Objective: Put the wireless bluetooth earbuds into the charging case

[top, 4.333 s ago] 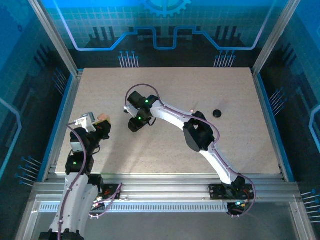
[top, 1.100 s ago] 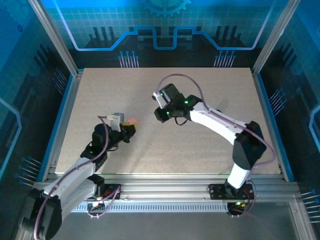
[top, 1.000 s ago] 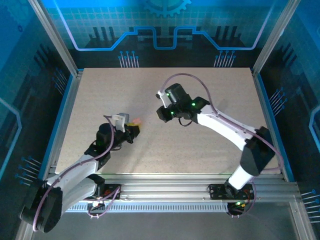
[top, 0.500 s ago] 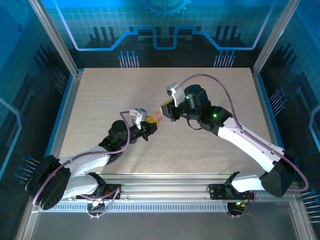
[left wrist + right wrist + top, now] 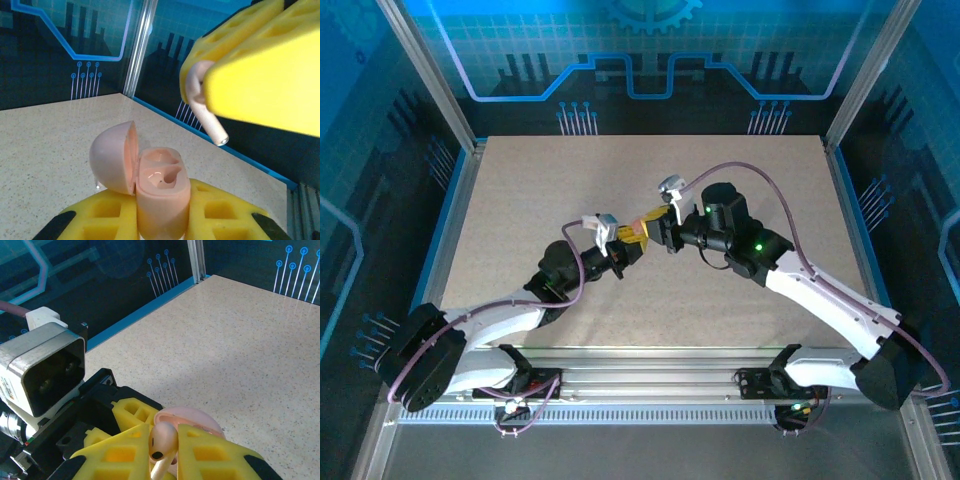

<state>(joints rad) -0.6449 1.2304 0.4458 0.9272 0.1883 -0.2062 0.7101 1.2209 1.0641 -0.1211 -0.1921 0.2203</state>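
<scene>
My left gripper [image 5: 162, 216] is shut on a pale pink charging case [image 5: 162, 192], held upright with its lid [image 5: 114, 157] swung open to the left. Both earbud wells in the case look bare. My right gripper [image 5: 165, 452] is shut on a pale pink earbud [image 5: 164, 439], which hangs stem-down just above the case [image 5: 192, 416]. In the left wrist view the earbud [image 5: 202, 107] sticks out of the right gripper's yellow fingers [image 5: 265, 75], up and to the right of the case and apart from it. From above, the left gripper [image 5: 623, 250] and right gripper [image 5: 655, 230] meet mid-table.
The speckled beige tabletop [image 5: 520, 180] lies below both raised grippers. Blue rails and glass walls [image 5: 450, 220] enclose it. The left arm's wrist camera housing [image 5: 42, 370] sits close to the right gripper's left side.
Both arms have swung in toward the middle of the table. The right gripper with the earbud has moved in close to the case held by the left gripper and now hangs just above it.
</scene>
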